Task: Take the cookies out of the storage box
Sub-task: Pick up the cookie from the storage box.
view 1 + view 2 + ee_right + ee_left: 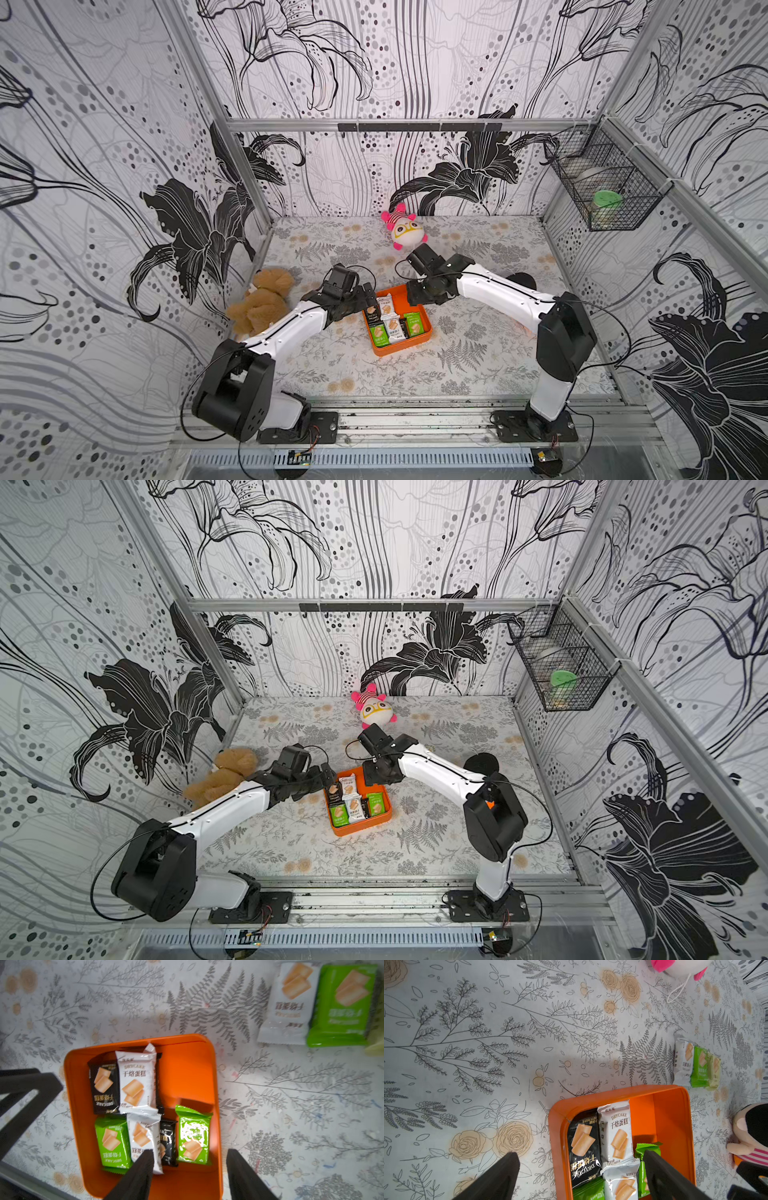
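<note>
The orange storage box [399,351] [361,831] sits mid-table between both arms, with several cookies [390,320] [353,804] lying flat in it in green, white and black wrappers. My left gripper [370,299] [580,1159] is open and straddles one box wall [612,1093], one finger over the table and one over a green packet. My right gripper [411,293] [190,1157] is open over the opposite side. One of its fingers [143,1167] is above a white packet and the other is outside the wall [71,1105]. Three more cookies [695,1066] [291,1001] lie on the table beyond the box.
A brown plush [262,299] lies at the left wall. A pink-and-white plush [405,228] sits at the back. A pinkish striped plush [747,1136] lies near the box in the left wrist view. A black wire basket [606,183] hangs on the right wall.
</note>
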`<state>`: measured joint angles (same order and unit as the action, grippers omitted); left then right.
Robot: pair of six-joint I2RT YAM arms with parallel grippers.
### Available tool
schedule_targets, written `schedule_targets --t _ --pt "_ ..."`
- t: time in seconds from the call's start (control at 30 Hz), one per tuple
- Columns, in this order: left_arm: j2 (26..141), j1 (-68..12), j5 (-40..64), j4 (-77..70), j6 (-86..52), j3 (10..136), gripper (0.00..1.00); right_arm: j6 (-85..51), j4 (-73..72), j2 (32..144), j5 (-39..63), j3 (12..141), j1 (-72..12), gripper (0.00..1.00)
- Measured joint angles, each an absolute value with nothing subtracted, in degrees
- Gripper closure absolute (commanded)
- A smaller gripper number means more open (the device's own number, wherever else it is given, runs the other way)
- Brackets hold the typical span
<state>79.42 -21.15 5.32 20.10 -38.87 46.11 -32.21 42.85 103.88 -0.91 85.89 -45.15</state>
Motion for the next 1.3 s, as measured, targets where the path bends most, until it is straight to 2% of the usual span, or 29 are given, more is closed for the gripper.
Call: schedule_targets --t 0.5,1.07,1.3 --pt "75.5 -18.6 5.4 20.3 -35.2 44.6 0.03 -42.7 47.5 110.9 -5.4 86.5 -50.8 0.4" --pt "75.3 -17.9 4.9 20.6 -32.4 44.6 0.03 -43.9 50.4 118.2 -7.4 90.3 -50.9 0.4" --pt "75.3 -17.6 4.9 20.7 -32.2 44.6 0.03 -43.9 51.7 118.9 -8.3 91.1 -50.9 0.45"
